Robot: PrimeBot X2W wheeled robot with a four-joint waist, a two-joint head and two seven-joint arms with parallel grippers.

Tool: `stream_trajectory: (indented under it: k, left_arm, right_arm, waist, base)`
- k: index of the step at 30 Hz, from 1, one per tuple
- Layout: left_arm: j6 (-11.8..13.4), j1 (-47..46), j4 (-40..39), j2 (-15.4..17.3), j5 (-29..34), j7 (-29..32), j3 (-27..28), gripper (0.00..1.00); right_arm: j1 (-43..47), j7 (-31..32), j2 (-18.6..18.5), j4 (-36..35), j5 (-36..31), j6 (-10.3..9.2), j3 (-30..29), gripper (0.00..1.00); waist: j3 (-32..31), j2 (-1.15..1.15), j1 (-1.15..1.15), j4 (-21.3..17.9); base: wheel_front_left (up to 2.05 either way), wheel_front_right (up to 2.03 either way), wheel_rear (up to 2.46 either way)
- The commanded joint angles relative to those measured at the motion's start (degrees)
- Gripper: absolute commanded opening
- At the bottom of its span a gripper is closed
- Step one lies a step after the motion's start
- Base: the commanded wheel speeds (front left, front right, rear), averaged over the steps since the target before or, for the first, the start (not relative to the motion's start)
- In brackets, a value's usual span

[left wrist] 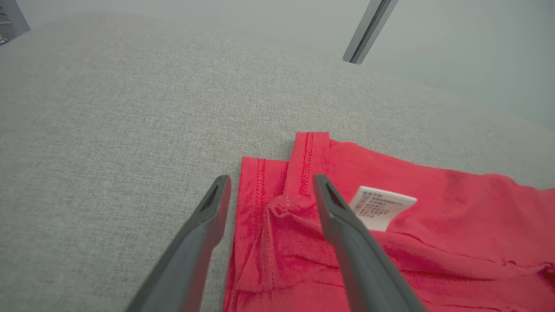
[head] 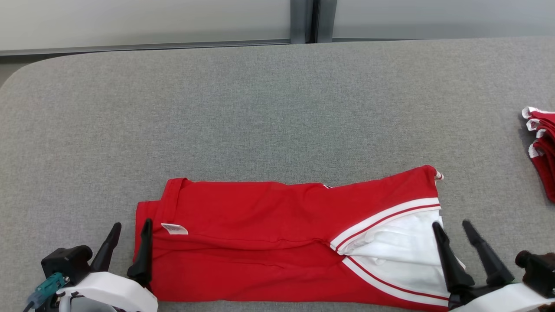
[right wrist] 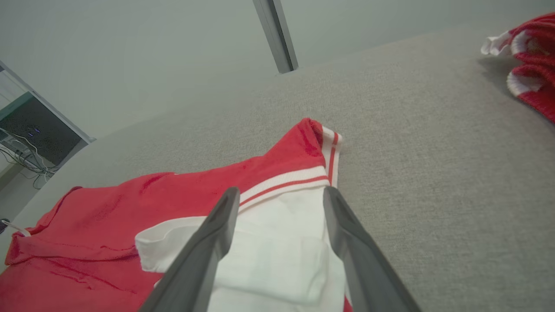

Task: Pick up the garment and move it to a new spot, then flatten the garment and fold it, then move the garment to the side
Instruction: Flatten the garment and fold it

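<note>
The folded red fabric garment with white striped trim [head: 260,234] lies along the near edge of the grey cloth tabletop [head: 260,108], its long axis left to right, hem leftward. The left gripper [head: 132,223] gapes astride its hem corner, and the right gripper [head: 450,224] gapes over its white end.

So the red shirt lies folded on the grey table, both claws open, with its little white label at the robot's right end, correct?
No: the label sits at the shirt's left end, by the left gripper, as the head view shows. The rest is right.
</note>
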Motion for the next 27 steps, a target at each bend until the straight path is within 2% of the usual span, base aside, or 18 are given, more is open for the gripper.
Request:
stream_trajectory:
  k: [1, 8, 16, 27]
  left_arm:
    - [0.79, -0.02, -0.48, -0.21, 1.07, -1.06, 0.48, 1.0]
    - [4.46, -1.72, -5.03, -2.69, 9.86, -4.52, 3.24, 1.0]
    - [3.79, 0.88, -8.24, -6.0, 18.55, -4.59, 7.14, 1.0]
    - [2.87, 2.63, -3.42, -6.84, 21.78, -4.61, 6.64, 1.0]
  right_arm:
    - [-0.82, -1.26, 0.11, -0.9, -1.56, -0.01, -0.53, 1.0]
    - [-3.47, -6.82, 1.01, -4.67, -11.24, -0.01, -4.08, 1.0]
    - [-2.71, -6.96, 1.01, -3.7, -14.09, -0.01, -4.94, 1.0]
    - [-1.45, -6.85, 0.66, -1.36, -13.77, -0.01, -5.12, 1.0]
  waist:
    - [-0.25, 0.0, 0.0, 0.03]
    - [-2.66, 0.0, 0.0, 0.71]
    - [-6.64, 0.0, 0.0, 0.08]
    - [-9.0, 0.0, 0.0, -0.39]
  base:
    - [0.0, 0.0, 0.0]
    - [0.0, 0.0, 0.0]
    - [0.0, 0.0, 0.0]
    - [0.0, 0.0, 0.0]
